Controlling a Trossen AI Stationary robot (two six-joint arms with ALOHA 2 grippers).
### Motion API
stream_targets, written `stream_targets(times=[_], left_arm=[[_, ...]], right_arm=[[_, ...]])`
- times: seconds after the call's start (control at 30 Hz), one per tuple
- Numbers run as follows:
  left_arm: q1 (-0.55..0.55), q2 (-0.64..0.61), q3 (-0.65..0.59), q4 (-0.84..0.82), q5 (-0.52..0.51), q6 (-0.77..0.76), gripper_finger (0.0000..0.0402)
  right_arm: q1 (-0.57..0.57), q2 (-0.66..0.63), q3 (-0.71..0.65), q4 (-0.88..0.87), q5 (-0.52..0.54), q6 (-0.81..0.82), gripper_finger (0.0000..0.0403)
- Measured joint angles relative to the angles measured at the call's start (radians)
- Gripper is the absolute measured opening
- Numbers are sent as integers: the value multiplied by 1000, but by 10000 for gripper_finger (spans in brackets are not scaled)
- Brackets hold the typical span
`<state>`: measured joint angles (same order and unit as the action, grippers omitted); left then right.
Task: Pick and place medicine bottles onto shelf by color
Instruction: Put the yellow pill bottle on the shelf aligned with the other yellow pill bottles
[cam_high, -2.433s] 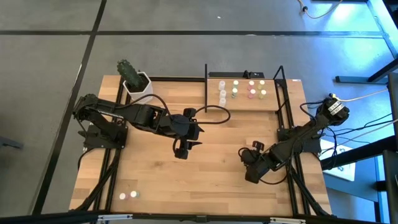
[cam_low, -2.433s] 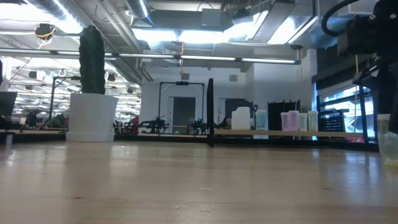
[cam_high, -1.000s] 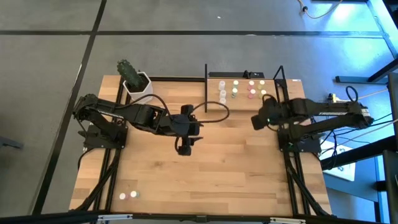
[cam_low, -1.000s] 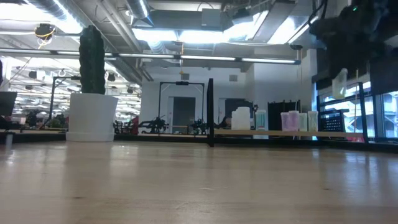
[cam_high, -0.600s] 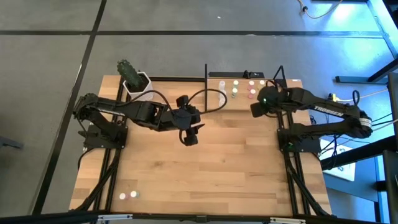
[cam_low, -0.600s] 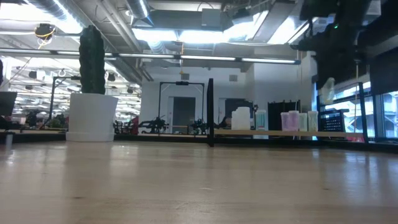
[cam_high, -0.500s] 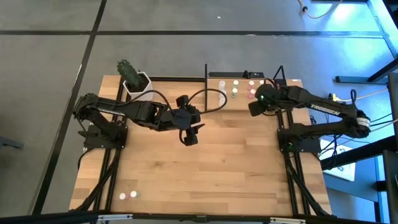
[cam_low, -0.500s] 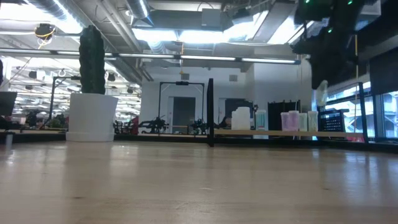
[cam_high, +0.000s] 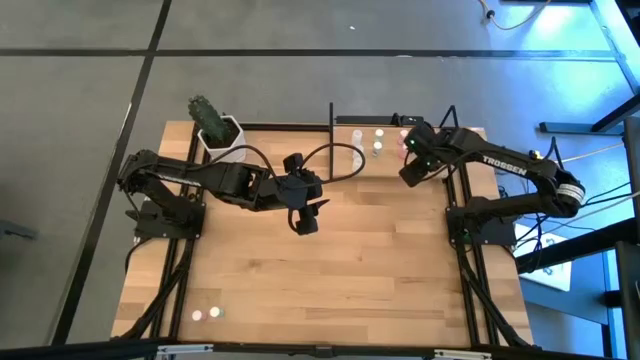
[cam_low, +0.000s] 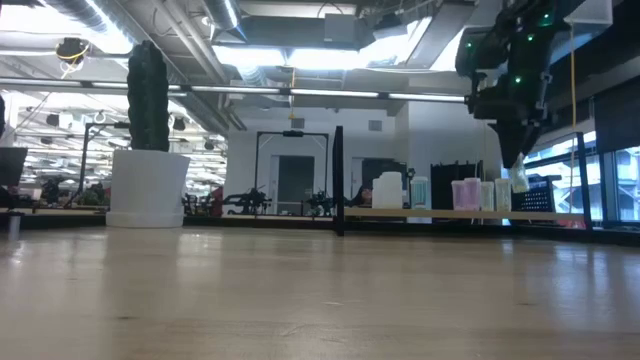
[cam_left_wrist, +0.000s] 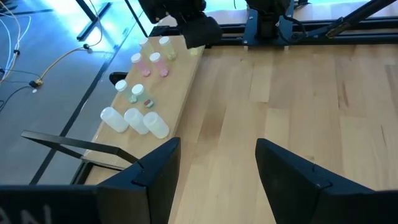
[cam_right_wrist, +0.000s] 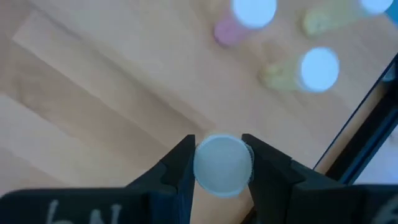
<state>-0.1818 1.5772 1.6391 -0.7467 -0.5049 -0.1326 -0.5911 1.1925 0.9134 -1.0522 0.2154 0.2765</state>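
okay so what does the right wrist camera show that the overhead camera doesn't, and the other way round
Only the right wrist view shows the grip itself: the right gripper closed on a medicine bottle, seen from above its round white top, hanging over the shelf board.

Only the high view shows the whole layout: the left gripper open over mid-table, the potted cactus at the far left corner, and two bottles left near the front edge.

Both show the shelf with bottles standing on it, and the right gripper above it.

Light-wood shelf (cam_high: 390, 165), white-capped pink bottle (cam_right_wrist: 232, 31)
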Motion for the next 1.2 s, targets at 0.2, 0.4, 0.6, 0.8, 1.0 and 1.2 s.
stream_targets(times=[0.2,0.4,0.6,0.8,1.0,1.2], left_arm=[[0,0,0,0,0,1,202],[13,0,0,0,-14,-36,202],[34,0,0,0,-16,-49,202],[31,0,0,0,-15,-49,202],[31,0,0,0,-15,-49,202],[31,0,0,0,-15,-49,202]], right_arm=[[-47,-1,-1,49,0,-27,123],[-62,-1,-17,53,-2,-74,123],[-62,-1,-52,58,-8,-81,123],[-62,-1,-60,69,-8,-77,123],[-61,-1,-60,86,-8,-103,123],[-61,-1,-60,88,-9,-99,123]])
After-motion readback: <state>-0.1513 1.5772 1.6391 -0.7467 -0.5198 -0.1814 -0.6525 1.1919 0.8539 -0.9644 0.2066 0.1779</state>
